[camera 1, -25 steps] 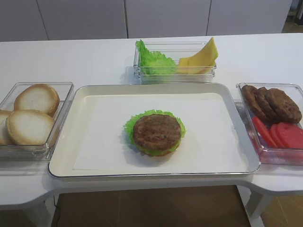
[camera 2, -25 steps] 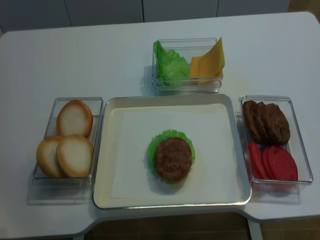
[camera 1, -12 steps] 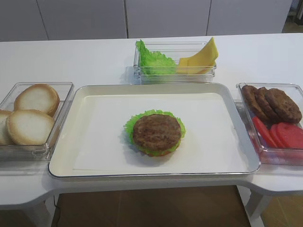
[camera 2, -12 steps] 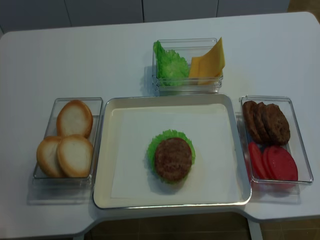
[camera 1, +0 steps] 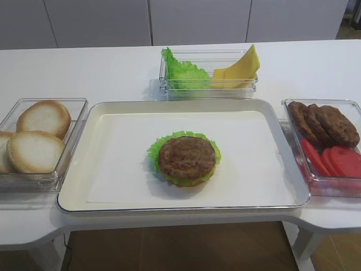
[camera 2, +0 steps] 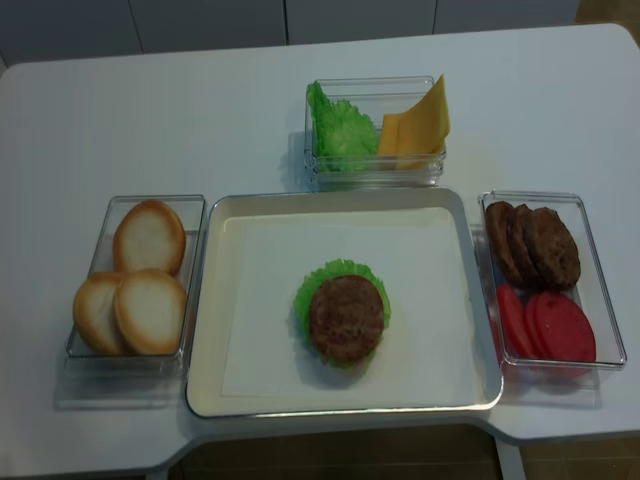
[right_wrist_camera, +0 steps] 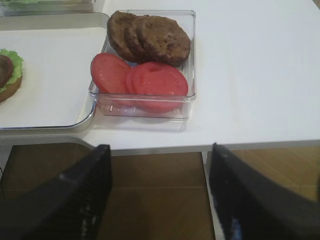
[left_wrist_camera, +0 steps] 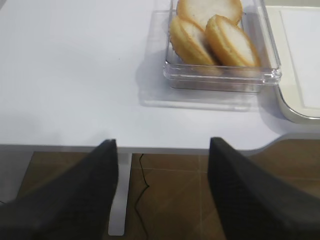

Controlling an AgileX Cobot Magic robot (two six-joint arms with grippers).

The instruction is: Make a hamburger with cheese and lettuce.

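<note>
the hamburger (camera 1: 186, 160) sits mid-tray, patty on top, while the cheese (camera 1: 240, 70) leans in the far box right of centre, likelier nearer the right gripper (right_wrist_camera: 160, 192), spread empty off the table's near edge.

Open space above hamburger (camera 1: 186, 160)

White table (camera 1: 101, 70) with rounded front cut-out, brown wooden floor (camera 1: 186, 248) beneath, pale grey cabinet doors (camera 1: 197, 20) behind, white table leg (left_wrist_camera: 119, 195), soft even light
</note>
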